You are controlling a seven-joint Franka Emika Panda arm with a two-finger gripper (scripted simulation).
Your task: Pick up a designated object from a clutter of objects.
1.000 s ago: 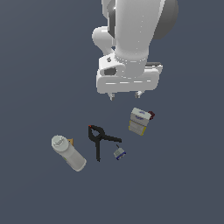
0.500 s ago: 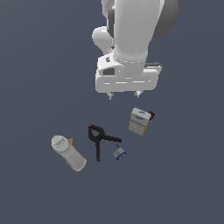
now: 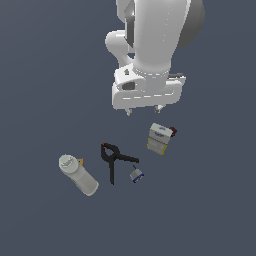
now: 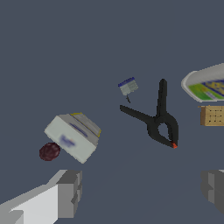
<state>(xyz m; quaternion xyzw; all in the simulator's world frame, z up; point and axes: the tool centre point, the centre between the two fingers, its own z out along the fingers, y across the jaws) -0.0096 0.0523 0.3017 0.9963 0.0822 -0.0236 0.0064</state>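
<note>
A: Where is the claw (image 3: 143,110)?

B: High over the floor (image 3: 45,75), holding nothing. In the wrist view its two grey fingers (image 4: 70,192) stand wide apart, with bare floor between them.

A: And the box (image 3: 159,138)?

B: It lies on the floor just below the claw in the exterior view, a little toward that view's right, not touching the fingers. In the wrist view it sits just beyond one finger, tilted, with white faces, a yellow edge and bluish print on one end.

A: Anything against it?

B: A small dark red lump (image 3: 173,131) sits right at its side; whether they touch I cannot tell.

A: The rest of the clutter?

B: The black clamp (image 3: 114,160) lies farther from the claw than the box, toward the exterior view's left, handles spread, with a red tip. A tiny blue-grey item (image 3: 136,174) rests just off one handle. The pale bottle (image 3: 78,174) stands upright farthest out, well apart from the claw.

A: Is anything inside the bottle?

B: Cannot tell; its body is opaque. A small tan block (image 4: 213,115) shows just beside it in the wrist view.
</note>
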